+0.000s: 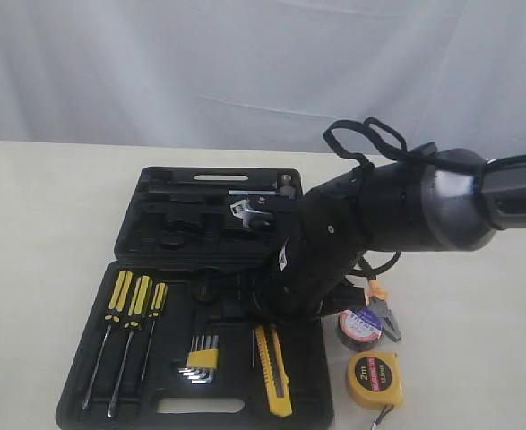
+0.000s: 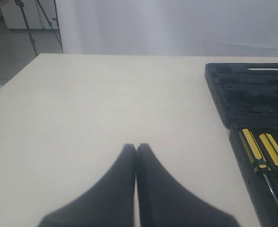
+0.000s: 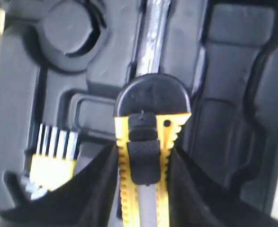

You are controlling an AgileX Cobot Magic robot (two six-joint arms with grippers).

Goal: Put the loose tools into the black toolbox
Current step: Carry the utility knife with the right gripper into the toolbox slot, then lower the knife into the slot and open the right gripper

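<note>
The black toolbox (image 1: 155, 235) lies open on the table. The yellow-black utility knife (image 1: 273, 372) is held lengthwise above its near half, right of the middle. My right gripper (image 3: 143, 158) reaches across from the right and is shut on the knife (image 3: 153, 97); a dark finger presses against each yellow side. The black tape roll (image 1: 359, 327), the pliers with black-orange handles (image 1: 384, 313) and the yellow 2m tape measure (image 1: 375, 378) rest on the table right of the case. My left gripper (image 2: 136, 147) is shut on nothing over bare table, left of the toolbox (image 2: 252, 94).
Three yellow-black screwdrivers (image 1: 133, 305) and the yellow-clipped hex key set (image 1: 202, 360) sit in the near half, left of the knife. A wrench and other dark tools fill the far half (image 1: 245, 210). My right arm (image 1: 397, 210) hangs over the case's right side.
</note>
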